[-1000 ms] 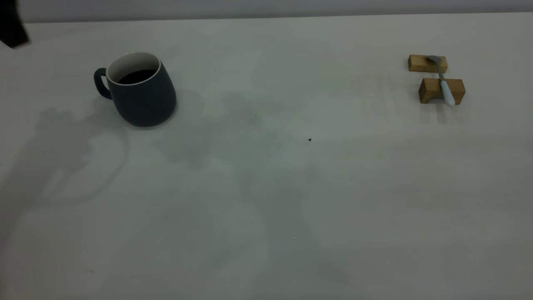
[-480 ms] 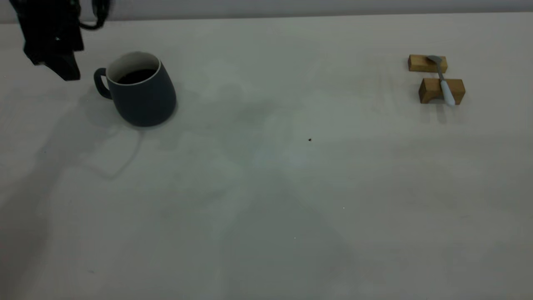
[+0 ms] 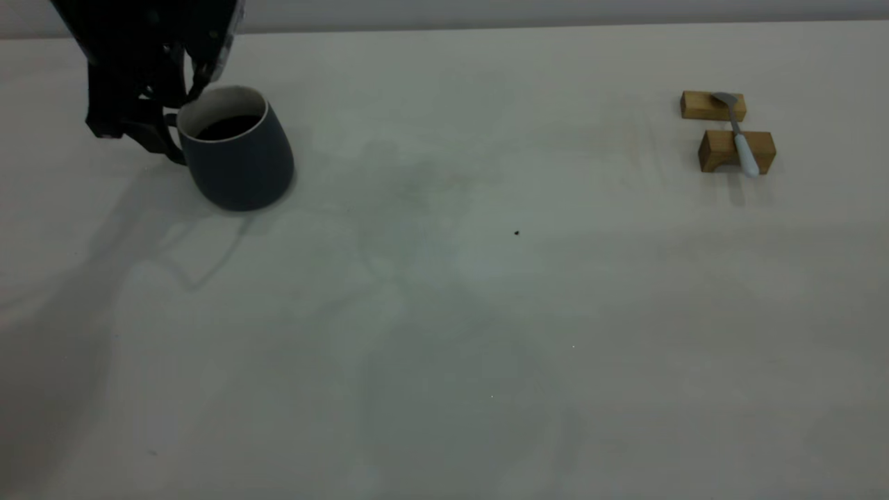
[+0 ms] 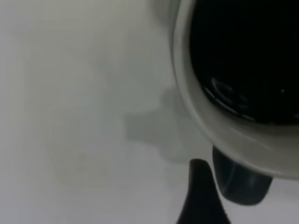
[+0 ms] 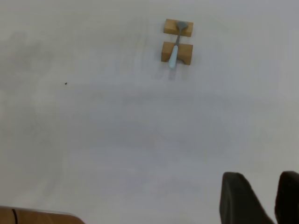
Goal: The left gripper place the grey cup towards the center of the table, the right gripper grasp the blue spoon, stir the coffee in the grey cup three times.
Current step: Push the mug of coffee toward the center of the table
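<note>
A: Where's the left hand (image 3: 149,135)?
B: At the cup (image 3: 236,149), on its nine o'clock side by the loop handle. One black finger (image 4: 202,196) shows just beside the handle in the wrist view; the hand is spread almost fully, but I cannot tell whether it touches.

A: And the cup?
B: Upright on the counter (image 3: 444,312), toward ten o'clock in the exterior view. Dark grey outside, white inside, with black coffee (image 3: 229,127) lying flat.

A: The right hand (image 5: 264,198)?
B: Hanging above bare counter, well apart from the spoon (image 3: 737,135); fingers slightly parted, gripping nothing.

A: The spoon?
B: Toward two o'clock, bridging two blocks (image 3: 736,151), pale handle nearest the camera.
</note>
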